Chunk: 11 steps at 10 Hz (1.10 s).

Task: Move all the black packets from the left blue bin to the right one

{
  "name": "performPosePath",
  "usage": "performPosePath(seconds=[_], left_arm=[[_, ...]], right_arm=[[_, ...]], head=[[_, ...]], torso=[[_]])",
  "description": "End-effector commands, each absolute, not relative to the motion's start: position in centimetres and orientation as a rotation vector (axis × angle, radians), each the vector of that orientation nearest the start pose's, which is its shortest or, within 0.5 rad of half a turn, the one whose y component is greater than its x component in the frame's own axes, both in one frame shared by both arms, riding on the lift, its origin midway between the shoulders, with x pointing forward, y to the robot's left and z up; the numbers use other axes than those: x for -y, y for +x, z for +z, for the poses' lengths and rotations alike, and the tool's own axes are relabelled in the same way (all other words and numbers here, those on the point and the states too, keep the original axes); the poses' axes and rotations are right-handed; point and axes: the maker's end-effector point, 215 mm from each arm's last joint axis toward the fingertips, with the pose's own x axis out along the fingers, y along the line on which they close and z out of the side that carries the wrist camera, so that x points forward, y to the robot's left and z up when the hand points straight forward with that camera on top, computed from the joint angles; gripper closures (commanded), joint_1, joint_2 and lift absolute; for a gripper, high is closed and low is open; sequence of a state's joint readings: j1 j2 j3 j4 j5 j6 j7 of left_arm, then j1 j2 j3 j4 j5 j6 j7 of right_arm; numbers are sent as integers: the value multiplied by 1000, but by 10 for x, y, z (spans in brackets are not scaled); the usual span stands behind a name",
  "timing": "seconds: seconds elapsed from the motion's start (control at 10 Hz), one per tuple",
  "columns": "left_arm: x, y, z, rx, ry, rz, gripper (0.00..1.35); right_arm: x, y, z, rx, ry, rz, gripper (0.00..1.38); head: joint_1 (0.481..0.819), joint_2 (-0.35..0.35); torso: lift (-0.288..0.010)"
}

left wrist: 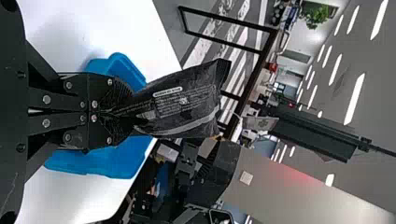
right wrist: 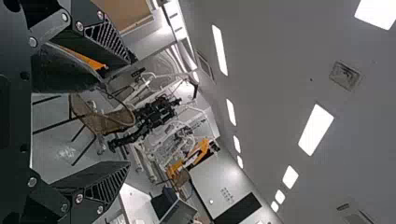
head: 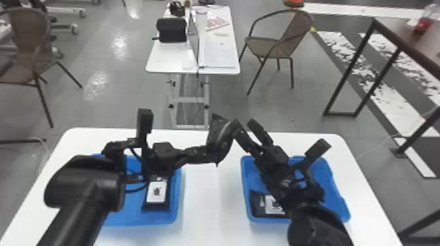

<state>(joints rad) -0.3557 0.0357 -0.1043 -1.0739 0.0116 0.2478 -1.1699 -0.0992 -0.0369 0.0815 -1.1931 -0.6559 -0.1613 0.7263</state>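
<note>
A black packet (head: pixel 222 140) hangs above the table (head: pixel 203 202), clenched by the left tool (left wrist: pixel 125 112) beside the spread right tool (right wrist: pixel 130 111). Work looks partway done: a second packet (head: pixel 258 206) lies in the right bin (head: pixel 334 196), a third packet (head: pixel 156 193) in the left bin (head: pixel 131 212).
</note>
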Motion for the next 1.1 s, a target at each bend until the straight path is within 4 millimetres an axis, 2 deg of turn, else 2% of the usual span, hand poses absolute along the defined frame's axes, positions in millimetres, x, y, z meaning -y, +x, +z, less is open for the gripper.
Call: performPosePath(seconds=[0.0,0.1,0.2,0.3,0.4,0.6,0.7,0.8,0.9,1.0], left_arm=[[10,529,-416,-385,-165,-1267,1207],[20,529,-412,-381,-159,-1286,1207],[25,529,-410,-380,-161,-1293,1207],[26,529,-409,-376,-163,-1294,1207],[26,528,-411,-379,-165,-1293,1207],[24,528,-412,-377,-181,-1280,1205],[19,529,-417,-384,-201,-1259,1113],[12,528,-425,-406,-240,-1228,800],[-1,527,-432,-408,-264,-1192,426],[-24,528,-438,-405,-269,-1120,157]], right_arm=[[93,563,-361,72,607,668,268],[84,563,-360,66,605,689,268],[76,562,-361,59,601,712,331],[72,562,-362,52,587,736,889],[73,563,-362,52,583,726,1291],[75,564,-360,67,578,718,1277],[77,565,-360,68,581,714,1277],[80,565,-360,73,583,707,1277],[91,569,-361,79,586,681,1277],[108,573,-367,75,580,646,1277]], head=[[695,-98],[695,-102],[695,-104],[695,-103],[695,-100],[695,-100],[695,-100],[695,-97],[695,-95],[695,-91]], torso=[[0],[0],[0],[0],[0],[0],[0],[0],[0],[0]])
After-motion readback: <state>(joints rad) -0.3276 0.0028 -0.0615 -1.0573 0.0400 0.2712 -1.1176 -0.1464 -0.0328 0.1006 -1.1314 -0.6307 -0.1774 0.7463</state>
